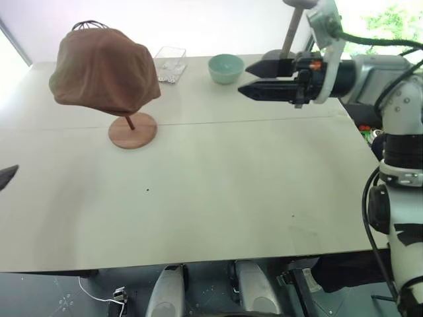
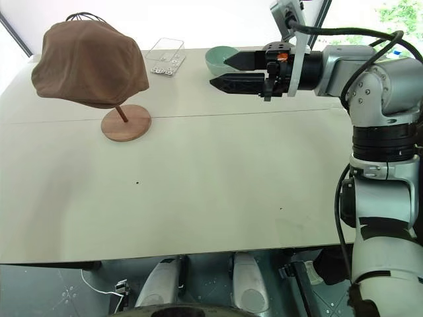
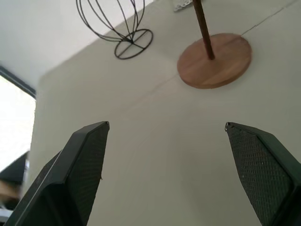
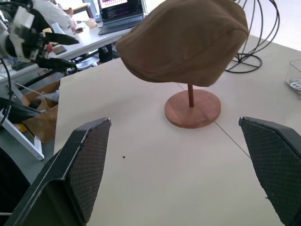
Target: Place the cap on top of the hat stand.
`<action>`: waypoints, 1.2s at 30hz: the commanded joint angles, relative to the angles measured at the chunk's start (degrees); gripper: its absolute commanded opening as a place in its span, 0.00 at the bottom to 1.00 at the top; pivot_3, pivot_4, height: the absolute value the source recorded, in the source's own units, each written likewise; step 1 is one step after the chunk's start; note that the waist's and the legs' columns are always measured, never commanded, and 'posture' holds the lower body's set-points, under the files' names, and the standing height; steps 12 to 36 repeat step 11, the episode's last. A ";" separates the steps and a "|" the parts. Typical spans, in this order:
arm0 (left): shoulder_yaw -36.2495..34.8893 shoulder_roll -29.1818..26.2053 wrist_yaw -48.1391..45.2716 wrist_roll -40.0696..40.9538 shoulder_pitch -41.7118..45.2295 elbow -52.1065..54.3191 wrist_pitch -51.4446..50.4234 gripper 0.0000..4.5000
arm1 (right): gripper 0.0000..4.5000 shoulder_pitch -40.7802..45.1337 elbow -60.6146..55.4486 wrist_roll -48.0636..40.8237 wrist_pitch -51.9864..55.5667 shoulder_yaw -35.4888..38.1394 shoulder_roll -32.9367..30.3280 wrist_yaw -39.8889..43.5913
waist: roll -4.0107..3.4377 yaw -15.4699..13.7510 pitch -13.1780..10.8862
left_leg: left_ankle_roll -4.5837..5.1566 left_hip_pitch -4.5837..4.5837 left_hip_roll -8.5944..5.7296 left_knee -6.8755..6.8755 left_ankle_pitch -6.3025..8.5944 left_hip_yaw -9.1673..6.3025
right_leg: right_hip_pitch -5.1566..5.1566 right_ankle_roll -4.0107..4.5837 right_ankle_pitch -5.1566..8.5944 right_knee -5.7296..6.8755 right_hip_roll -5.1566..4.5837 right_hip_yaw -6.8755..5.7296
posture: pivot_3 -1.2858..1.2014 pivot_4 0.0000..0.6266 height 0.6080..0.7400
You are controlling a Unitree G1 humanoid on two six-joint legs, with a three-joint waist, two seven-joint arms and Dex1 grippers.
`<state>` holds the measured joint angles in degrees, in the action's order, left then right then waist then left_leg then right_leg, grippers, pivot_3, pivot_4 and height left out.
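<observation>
The brown cap (image 1: 102, 69) rests domed on top of the hat stand, hiding the top disc. Below it show the thin rod (image 1: 129, 121) and the round wooden base (image 1: 133, 131), at the table's back left. My right gripper (image 1: 243, 78) hovers above the table to the right of the cap, pointing toward it, open and empty. The right wrist view looks between its fingers at the cap (image 4: 183, 40) and base (image 4: 193, 108). My left gripper (image 3: 167, 125) is open and empty, off the table's left edge, facing the base (image 3: 214, 61); one fingertip (image 1: 8, 175) pokes in there.
A teal bowl (image 1: 225, 68) and a clear plastic box (image 1: 170, 63) stand at the back of the white table (image 1: 218, 191). A black wire sphere stand (image 3: 115, 23) sits behind the cap. A grey mushroom-shaped stand (image 1: 291, 33) rises behind my right gripper. Desks with a laptop (image 4: 120, 12) lie beyond the table.
</observation>
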<state>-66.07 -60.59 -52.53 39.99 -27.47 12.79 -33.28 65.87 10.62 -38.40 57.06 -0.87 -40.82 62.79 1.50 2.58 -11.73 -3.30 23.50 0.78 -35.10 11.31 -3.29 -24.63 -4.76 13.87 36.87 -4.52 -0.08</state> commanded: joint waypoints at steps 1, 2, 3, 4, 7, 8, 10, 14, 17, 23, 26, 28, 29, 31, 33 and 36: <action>-9.56 -4.74 -7.10 4.35 0.00 -5.85 -10.58 0.92 | 1.00 3.39 2.88 1.57 -2.63 0.18 -1.25 3.30 | -0.01 0.04 -0.01 | 0.00 0.01 0.00 0.02 0.00 0.02 | -0.02 0.01 0.00 -0.01 0.00 0.00 | 0.52 0.24 1.00; -11.04 -6.16 -9.41 4.44 0.44 -7.56 -11.64 0.92 | 1.00 3.91 3.87 1.88 -3.00 0.09 -1.22 4.11 | -0.02 0.06 -0.01 | 0.00 0.01 0.00 0.03 0.00 0.03 | -0.04 0.04 0.02 0.02 0.01 0.00 | 0.52 0.24 1.00; -12.08 -8.83 -11.13 4.21 1.42 -10.63 -13.68 0.92 | 1.00 4.56 4.93 2.09 -3.25 0.04 -1.17 4.97 | -0.04 0.07 -0.03 | 0.00 0.02 0.03 0.05 0.00 0.02 | -0.06 0.06 0.02 0.02 0.05 0.00 | 0.52 0.24 1.00; -12.67 -10.93 -13.28 3.84 2.39 -12.73 -14.46 0.92 | 1.00 5.04 5.67 2.29 -3.58 0.03 -1.11 5.77 | -0.05 0.04 -0.03 | 0.00 0.02 0.03 0.06 0.00 0.04 | -0.09 0.07 0.03 0.03 0.06 0.00 | 0.52 0.24 1.00; -11.92 -16.13 -18.32 2.80 5.78 -16.59 -16.33 0.92 | 1.00 5.91 6.92 2.88 -4.42 -0.04 -1.03 7.64 | -0.05 0.05 -0.03 | 0.00 0.04 0.04 0.09 0.00 0.05 | -0.12 0.10 0.05 0.04 0.08 0.00 | 0.52 0.24 1.00; -10.67 -17.36 -19.05 2.34 7.14 -17.61 -16.19 0.92 | 1.00 6.07 7.04 2.97 -4.44 0.04 -0.96 7.90 | -0.04 0.06 -0.02 | 0.00 0.04 0.04 0.10 0.00 0.07 | -0.12 0.10 0.06 0.03 0.07 0.00 | 0.52 0.24 1.00; -7.79 -18.75 -19.43 1.01 10.02 -18.88 -15.01 0.92 | 1.00 6.13 6.98 3.18 -4.38 0.22 -0.83 8.14 | -0.06 0.14 -0.03 | -0.01 0.04 0.05 0.13 0.01 0.08 | -0.12 0.10 0.05 0.00 0.07 0.01 | 0.52 0.24 1.00; -6.61 -19.15 -19.65 0.42 11.13 -19.11 -14.83 0.92 | 1.00 6.04 6.82 3.29 -4.35 0.32 -0.77 8.15 | -0.06 0.14 -0.03 | -0.01 0.04 0.05 0.14 0.01 0.11 | -0.14 0.10 0.05 0.01 0.06 0.02 | 0.52 0.24 1.00; -6.61 -19.15 -19.65 0.42 11.13 -19.11 -14.83 0.92 | 1.00 6.04 6.82 3.29 -4.35 0.32 -0.77 8.15 | -0.06 0.14 -0.03 | -0.01 0.04 0.05 0.14 0.01 0.11 | -0.14 0.10 0.05 0.01 0.06 0.02 | 0.52 0.24 1.00; -6.61 -19.15 -19.65 0.42 11.13 -19.11 -14.83 0.92 | 1.00 6.04 6.82 3.29 -4.35 0.32 -0.77 8.15 | -0.06 0.14 -0.03 | -0.01 0.04 0.05 0.14 0.01 0.11 | -0.14 0.10 0.05 0.01 0.06 0.02 | 0.52 0.24 1.00; -6.61 -19.15 -19.65 0.42 11.13 -19.11 -14.83 0.92 | 1.00 6.04 6.82 3.29 -4.35 0.32 -0.77 8.15 | -0.06 0.14 -0.03 | -0.01 0.04 0.05 0.14 0.01 0.11 | -0.14 0.10 0.05 0.01 0.06 0.02 | 0.52 0.24 1.00; -6.61 -19.15 -19.65 0.42 11.13 -19.11 -14.83 0.92 | 1.00 6.04 6.82 3.29 -4.35 0.32 -0.77 8.15 | -0.06 0.14 -0.03 | -0.01 0.04 0.05 0.14 0.01 0.11 | -0.14 0.10 0.05 0.01 0.06 0.02 | 0.52 0.24 1.00; -6.61 -19.15 -19.65 0.42 11.13 -19.11 -14.83 0.92 | 1.00 6.04 6.82 3.29 -4.35 0.32 -0.77 8.15 | -0.06 0.14 -0.03 | -0.01 0.04 0.05 0.14 0.01 0.11 | -0.14 0.10 0.05 0.01 0.06 0.02 | 0.52 0.24 1.00; -6.61 -19.15 -19.65 0.42 11.13 -19.11 -14.83 0.92 | 1.00 6.04 6.82 3.29 -4.35 0.32 -0.77 8.15 | -0.06 0.14 -0.03 | -0.01 0.04 0.05 0.14 0.01 0.11 | -0.14 0.10 0.05 0.01 0.06 0.02 | 0.52 0.24 1.00; -6.61 -19.15 -19.65 0.42 11.13 -19.11 -14.83 0.92 | 1.00 6.04 6.82 3.29 -4.35 0.32 -0.77 8.15 | -0.06 0.14 -0.03 | -0.01 0.04 0.05 0.14 0.01 0.11 | -0.14 0.10 0.05 0.01 0.06 0.02 | 0.52 0.24 1.00; -6.61 -19.15 -19.65 0.42 11.13 -19.11 -14.83 0.92 | 1.00 6.04 6.82 3.29 -4.35 0.32 -0.77 8.15 | -0.06 0.14 -0.03 | -0.01 0.04 0.05 0.14 0.01 0.11 | -0.14 0.10 0.05 0.01 0.06 0.02 | 0.52 0.24 1.00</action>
